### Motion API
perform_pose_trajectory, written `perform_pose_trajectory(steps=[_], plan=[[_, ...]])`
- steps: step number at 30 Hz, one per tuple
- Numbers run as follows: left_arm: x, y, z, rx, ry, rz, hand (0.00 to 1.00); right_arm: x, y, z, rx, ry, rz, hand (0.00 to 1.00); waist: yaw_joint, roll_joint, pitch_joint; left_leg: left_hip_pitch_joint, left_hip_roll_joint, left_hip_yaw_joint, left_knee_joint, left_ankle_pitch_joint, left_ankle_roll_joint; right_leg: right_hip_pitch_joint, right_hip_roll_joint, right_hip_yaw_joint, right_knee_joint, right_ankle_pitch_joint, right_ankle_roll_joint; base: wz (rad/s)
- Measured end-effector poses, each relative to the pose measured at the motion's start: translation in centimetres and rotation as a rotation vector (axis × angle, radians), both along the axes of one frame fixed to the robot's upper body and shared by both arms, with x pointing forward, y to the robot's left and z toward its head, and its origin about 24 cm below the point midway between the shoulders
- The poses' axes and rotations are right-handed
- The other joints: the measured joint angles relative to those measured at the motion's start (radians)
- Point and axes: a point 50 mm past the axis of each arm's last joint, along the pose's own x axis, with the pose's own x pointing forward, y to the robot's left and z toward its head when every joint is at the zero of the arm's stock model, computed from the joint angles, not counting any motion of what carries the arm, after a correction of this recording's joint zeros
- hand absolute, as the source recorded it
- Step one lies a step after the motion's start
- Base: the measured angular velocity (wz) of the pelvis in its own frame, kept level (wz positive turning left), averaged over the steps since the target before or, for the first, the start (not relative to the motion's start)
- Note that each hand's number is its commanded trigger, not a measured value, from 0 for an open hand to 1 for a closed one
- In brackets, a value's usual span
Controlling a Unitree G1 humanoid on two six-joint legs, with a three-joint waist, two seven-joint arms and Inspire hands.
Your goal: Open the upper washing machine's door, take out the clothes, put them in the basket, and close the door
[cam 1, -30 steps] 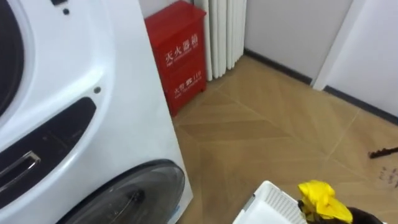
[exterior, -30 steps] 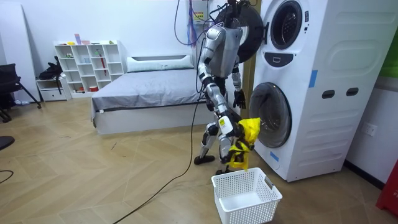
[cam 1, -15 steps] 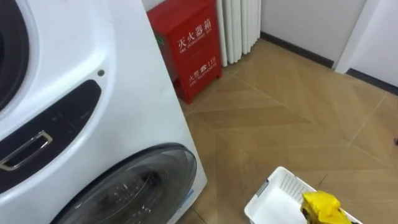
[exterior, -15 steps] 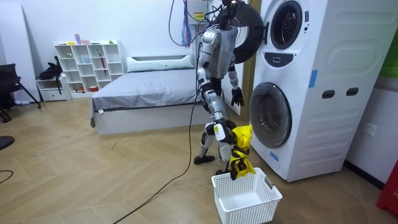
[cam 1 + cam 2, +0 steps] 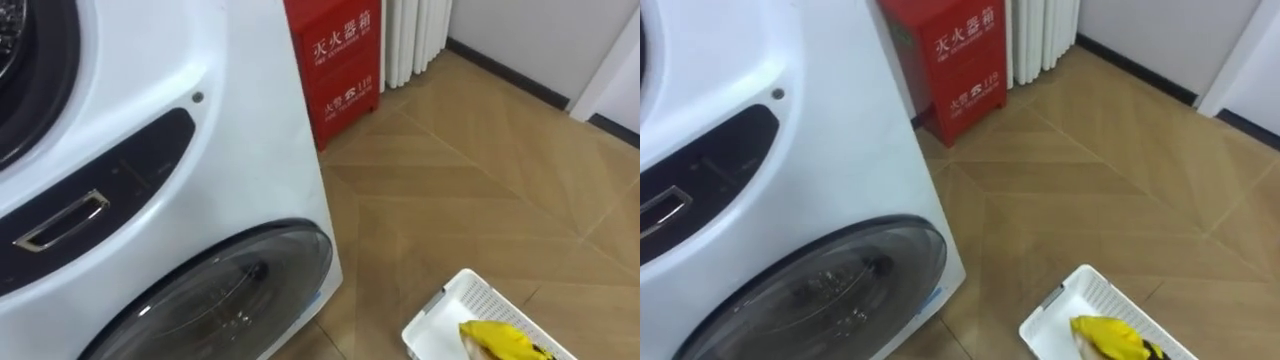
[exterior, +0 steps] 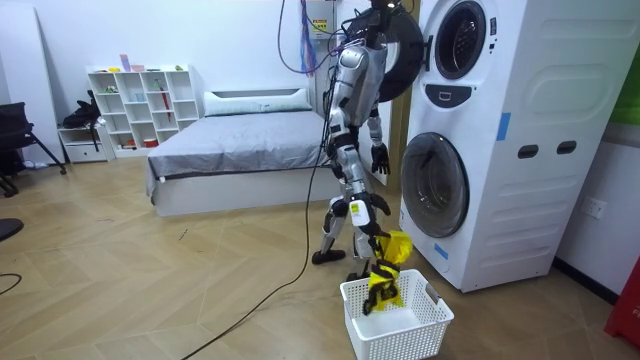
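Writing: red cabinet (image 5: 335,70) at 12 o'clock in the eye view has two rows of white characters on its front. There's a small blue label (image 5: 314,297) at the 4 o'clock edge of the lower door (image 5: 235,290), print too small to make out. In the room view, a blue sticker (image 6: 503,125) sits on the side wall of the washing machine (image 6: 520,150), nothing legible on it.

Right hand (image 6: 372,222): low, with the arm reaching down toward 5 o'clock from the torso in the room view. Fingers are opening on the top of the yellow cloth (image 6: 390,262). The cloth hangs from the hand with its lower end inside the white basket (image 6: 400,338). In the eye view the cloth sits at 5 o'clock over the basket's interior, cut by the bottom edge.

Left hand (image 6: 378,158): hangs free at 9 o'clock of the machine front, level with the seam between the two units. It's open.

Containers: basket is on the floor (image 6: 200,280), near the machine's front and below the lower door. The cloth is the one item seen in it. Lower door is closed, dark glass, contents not readable. Upper door (image 6: 398,55) is swung open at 9 o'clock of the upper drum.

Robot stands upright between the bed (image 6: 240,150) and the machine, basket at its feet.
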Motion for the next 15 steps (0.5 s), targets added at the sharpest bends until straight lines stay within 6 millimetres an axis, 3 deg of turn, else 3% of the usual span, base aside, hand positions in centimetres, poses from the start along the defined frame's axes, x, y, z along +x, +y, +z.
perform_pose_trajectory(steps=[7,15], plan=[[-0.1,0.0,0.0,-0.001,0.005,0.000,0.00,-0.8,-0.1,-0.3,0.017,0.011,-0.022,0.00,0.000,-0.014,-0.0056,-0.002,0.001,-0.004,0.007,0.002,0.001,0.001,-0.015,-0.025,0.019,-0.018,-0.002,0.13],[-0.5,0.0,-0.1,-0.004,0.013,0.003,0.00,-1.2,-0.2,-0.4,0.014,0.022,-0.041,0.00,-0.002,-0.015,-0.0057,-0.006,0.009,-0.020,0.009,0.008,0.000,0.007,-0.030,-0.052,0.021,-0.023,-0.005,0.12]])
